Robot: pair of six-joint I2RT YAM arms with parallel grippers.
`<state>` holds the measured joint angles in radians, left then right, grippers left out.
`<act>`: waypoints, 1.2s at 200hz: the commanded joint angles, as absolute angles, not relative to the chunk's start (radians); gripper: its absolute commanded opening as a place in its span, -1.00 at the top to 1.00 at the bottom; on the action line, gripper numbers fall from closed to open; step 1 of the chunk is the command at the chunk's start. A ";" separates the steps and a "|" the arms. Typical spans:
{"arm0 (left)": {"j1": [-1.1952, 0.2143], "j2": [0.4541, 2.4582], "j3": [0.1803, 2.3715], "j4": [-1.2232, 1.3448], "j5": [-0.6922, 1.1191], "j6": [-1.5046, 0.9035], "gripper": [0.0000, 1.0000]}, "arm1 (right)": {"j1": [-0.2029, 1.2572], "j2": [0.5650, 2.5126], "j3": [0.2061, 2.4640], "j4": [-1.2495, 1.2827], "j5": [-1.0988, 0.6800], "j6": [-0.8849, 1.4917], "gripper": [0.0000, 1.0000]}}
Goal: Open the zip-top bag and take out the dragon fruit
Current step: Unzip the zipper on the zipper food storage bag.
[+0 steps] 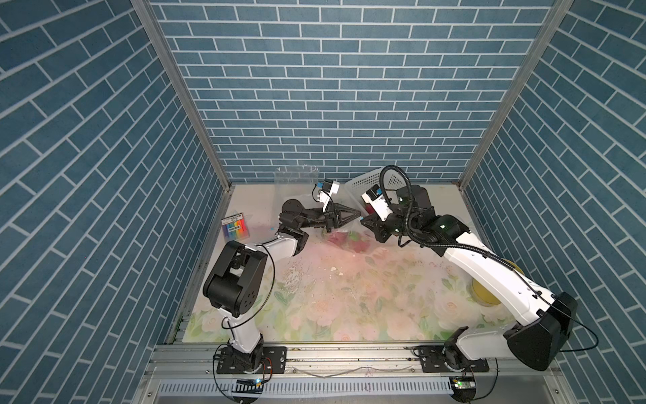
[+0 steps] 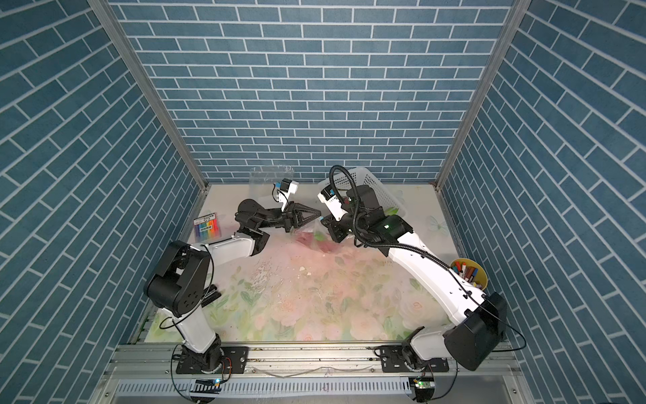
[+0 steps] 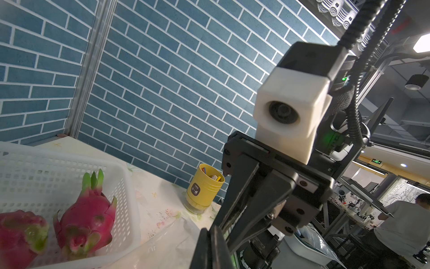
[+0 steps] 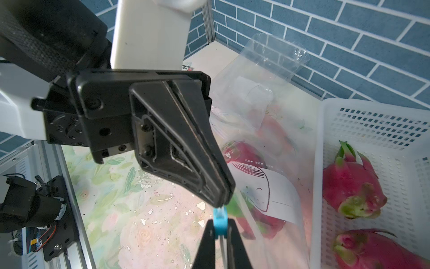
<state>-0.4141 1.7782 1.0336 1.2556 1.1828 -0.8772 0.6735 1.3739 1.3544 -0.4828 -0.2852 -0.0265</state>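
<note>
Now both arms reach inward: left tool (image 4: 222, 201) pinches bag (image 4: 274, 193) edge, right tool (image 4: 220, 229) clamps slider (image 4: 220, 219).

Two dragon fruits (image 3: 86, 219) inside white basket (image 3: 35, 177).

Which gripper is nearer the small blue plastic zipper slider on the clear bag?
Right. The right gripper is shut on the small blue plastic slider; the left gripper pinches the clear zip-top bag at its rim, just beside the slider.
</note>
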 commanded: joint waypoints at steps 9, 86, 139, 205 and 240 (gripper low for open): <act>-0.338 1.710 1.072 1.346 1.116 -0.886 1.00 | 0.658 1.342 1.356 -0.641 -0.226 -0.042 0.88; -0.226 1.720 1.167 1.237 1.074 -0.840 1.00 | 0.658 1.288 1.294 -0.652 -0.198 -0.007 0.89; -0.181 1.743 1.223 1.082 1.023 -0.745 1.00 | 0.658 1.221 1.207 -0.665 -0.193 0.056 0.89; -0.163 1.779 1.214 1.090 0.997 -0.763 1.00 | 0.659 1.100 1.055 -0.673 -0.178 0.174 0.90; -0.161 1.789 1.219 1.097 1.002 -0.775 1.00 | 0.660 1.052 1.014 -0.687 -0.163 0.205 0.90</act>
